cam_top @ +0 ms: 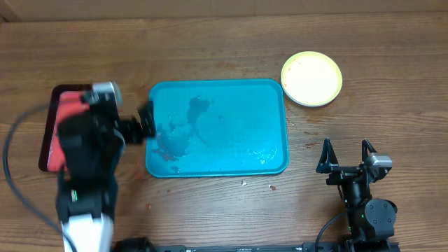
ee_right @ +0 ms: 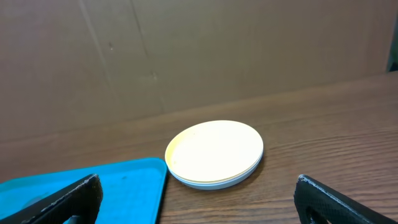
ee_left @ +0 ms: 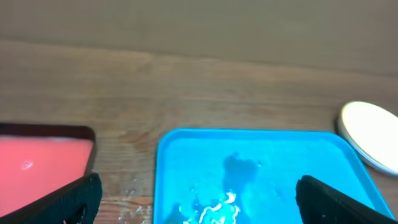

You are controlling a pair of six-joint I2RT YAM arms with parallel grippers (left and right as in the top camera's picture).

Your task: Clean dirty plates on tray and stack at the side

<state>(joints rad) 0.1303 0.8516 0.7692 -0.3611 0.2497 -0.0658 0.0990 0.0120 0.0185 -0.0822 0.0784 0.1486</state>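
Fingers of my left gripper spread, empty, over teal tray left edge | plates stacked off tray's far-right corner | my right gripper open, empty, arm folded low

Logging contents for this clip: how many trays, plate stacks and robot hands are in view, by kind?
Trays: 2, the teal tray and the red tray
Plate stacks: 1, the plate stack beside the teal tray; its plates cannot be counted
Hands: 2, the left hand and the right hand, both open
Total: 5
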